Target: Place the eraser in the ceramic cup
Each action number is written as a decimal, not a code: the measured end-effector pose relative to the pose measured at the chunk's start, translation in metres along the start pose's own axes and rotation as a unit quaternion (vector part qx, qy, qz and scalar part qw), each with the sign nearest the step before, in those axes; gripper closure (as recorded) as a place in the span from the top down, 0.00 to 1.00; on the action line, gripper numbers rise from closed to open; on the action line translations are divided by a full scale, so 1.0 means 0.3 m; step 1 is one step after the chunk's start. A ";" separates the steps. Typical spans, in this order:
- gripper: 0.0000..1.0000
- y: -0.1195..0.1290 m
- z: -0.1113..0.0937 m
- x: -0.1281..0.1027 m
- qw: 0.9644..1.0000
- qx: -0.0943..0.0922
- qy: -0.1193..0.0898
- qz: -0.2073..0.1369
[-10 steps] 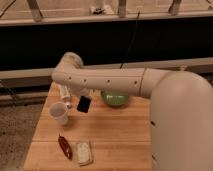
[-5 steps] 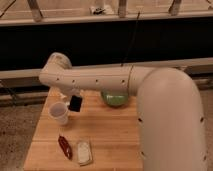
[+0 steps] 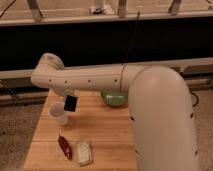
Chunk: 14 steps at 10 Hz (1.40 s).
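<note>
The black eraser (image 3: pixel 70 103) is a small flat block held in my gripper (image 3: pixel 69 97), which hangs from the end of my white arm over the wooden table's left side. The eraser hangs just above and slightly right of the white ceramic cup (image 3: pixel 59 115), which stands upright near the table's left edge. The gripper's fingers are mostly hidden behind the arm and the eraser.
A green bowl (image 3: pixel 114 99) sits at the back middle of the wooden table (image 3: pixel 105 140). A red elongated object (image 3: pixel 64 146) and a pale rectangular pad (image 3: pixel 83 152) lie near the front left. My large white arm covers the right side.
My arm has swung left, carrying the eraser from near the table's middle toward the cup; it now hangs close over the cup's right rim.
</note>
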<state>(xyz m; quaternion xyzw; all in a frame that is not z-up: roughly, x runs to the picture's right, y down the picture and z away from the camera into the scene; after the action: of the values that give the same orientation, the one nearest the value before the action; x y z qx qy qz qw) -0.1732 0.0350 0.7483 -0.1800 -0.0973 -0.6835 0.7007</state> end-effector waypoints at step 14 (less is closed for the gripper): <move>0.00 -0.093 -0.021 -0.004 0.999 -0.005 -0.006 -0.050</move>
<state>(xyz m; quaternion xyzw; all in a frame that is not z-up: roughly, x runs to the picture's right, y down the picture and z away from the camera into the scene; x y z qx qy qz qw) -0.2018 0.0338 0.7454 -0.1821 -0.1070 -0.7174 0.6639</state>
